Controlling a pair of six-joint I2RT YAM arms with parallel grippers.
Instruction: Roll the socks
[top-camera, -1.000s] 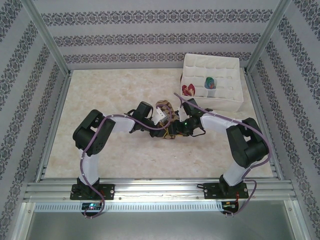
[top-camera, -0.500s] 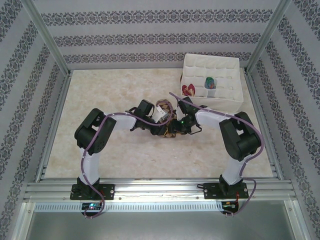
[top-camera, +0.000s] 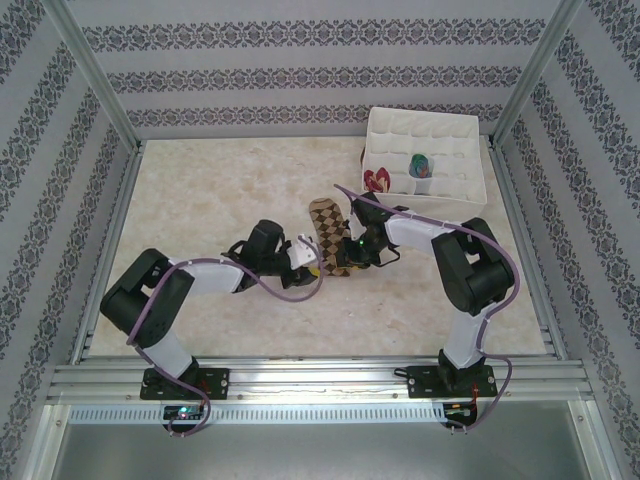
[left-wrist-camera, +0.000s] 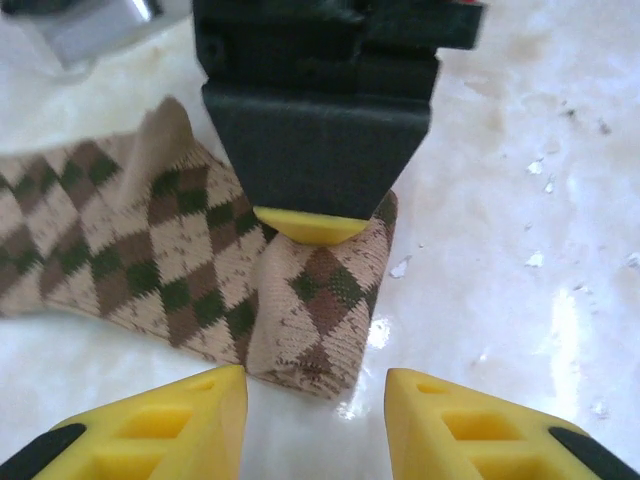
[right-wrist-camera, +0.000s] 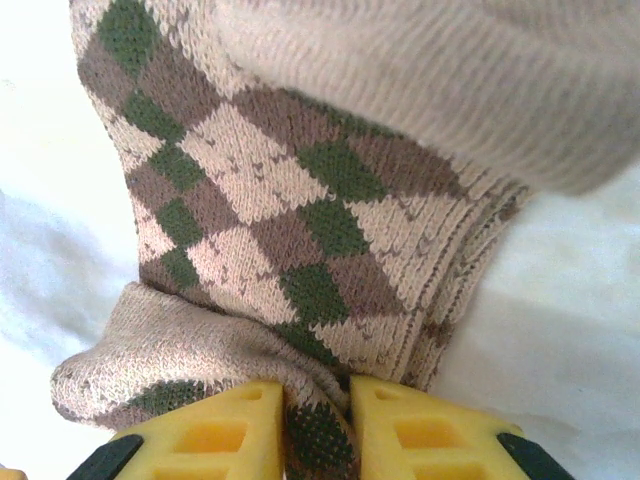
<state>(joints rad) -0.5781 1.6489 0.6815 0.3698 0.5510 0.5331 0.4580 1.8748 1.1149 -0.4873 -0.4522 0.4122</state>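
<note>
The brown-tan argyle sock (top-camera: 327, 232) lies stretched out flat on the marble table, between the two arms. My right gripper (right-wrist-camera: 317, 420) is shut on a fold at the sock's edge (right-wrist-camera: 300, 250); in the top view this gripper (top-camera: 351, 249) sits at the sock's near right side. My left gripper (left-wrist-camera: 315, 400) is open, its yellow fingertips (left-wrist-camera: 190, 410) just short of the sock's folded end (left-wrist-camera: 320, 310) and not touching it. From above, the left gripper (top-camera: 309, 258) sits at the sock's near left. The red sock roll (top-camera: 377, 180) and the striped roll (top-camera: 421, 165) sit in box cells.
A white divided organizer box (top-camera: 470, 203) stands at the back right, close behind the right arm. The right gripper's black body (left-wrist-camera: 320, 110) hangs over the sock, directly in front of the left fingers. Aluminium frame rails (top-camera: 300, 378) edge the table.
The left arm has drawn back toward the near left and its gripper has let go of the sock. The sock, bunched between both grippers before, now lies stretched out flat.
</note>
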